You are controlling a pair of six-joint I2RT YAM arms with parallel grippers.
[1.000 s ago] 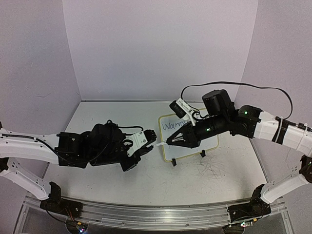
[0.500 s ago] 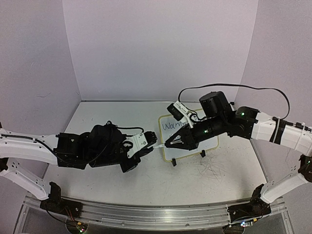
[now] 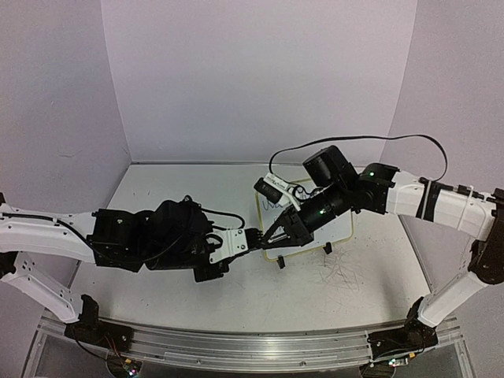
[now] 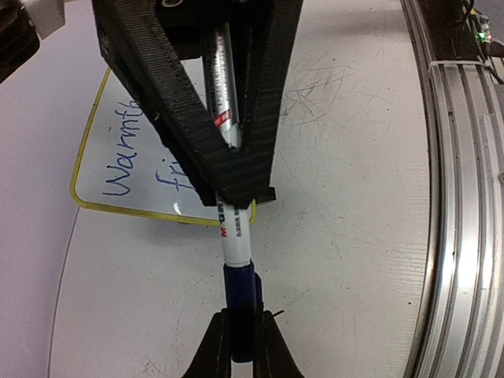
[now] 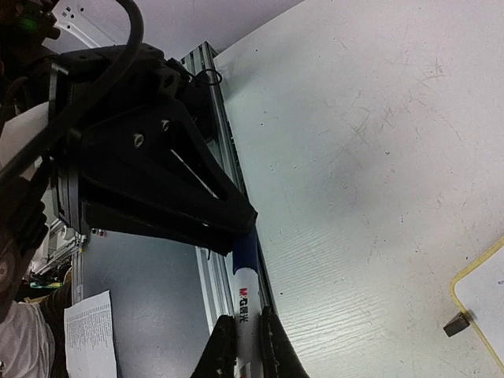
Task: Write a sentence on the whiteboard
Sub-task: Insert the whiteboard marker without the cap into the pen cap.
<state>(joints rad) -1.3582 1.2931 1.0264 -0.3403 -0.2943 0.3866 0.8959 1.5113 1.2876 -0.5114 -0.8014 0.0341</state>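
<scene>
Toward the left of the table, the left gripper [image 3: 250, 239] has its fingers pressed tight on the blue cap [image 4: 241, 288] of a marker [image 4: 235, 236]. It sits just off the near-left corner of the whiteboard [image 3: 316, 244], almost where it was a second ago, though nudged a little nearer the board. Another small change lies to its right. The right gripper [image 3: 271, 237] has shifted only slightly left and down and still meets the left one tip to tip. Its jaws are clamped on the marker's white barrel. The left wrist view shows this plainly: barrel and cap form one straight line, with no gap visible between them, each end pinched by a different gripper. Further right, the whiteboard lies flat on the tabletop [image 3: 157, 197], its yellow frame partly under the right forearm and its two black clips on the near edge. The sentence [image 4: 128, 154] sits on it in two lines; what shows reads roughly "Warmth" above "Fri", the rest hidden by the right gripper. With the marker tip off the board, no writing can happen at this moment. Whether the cap is being pushed on or pulled off cannot be told; the short second line suggests the sentence is unfinished.
</scene>
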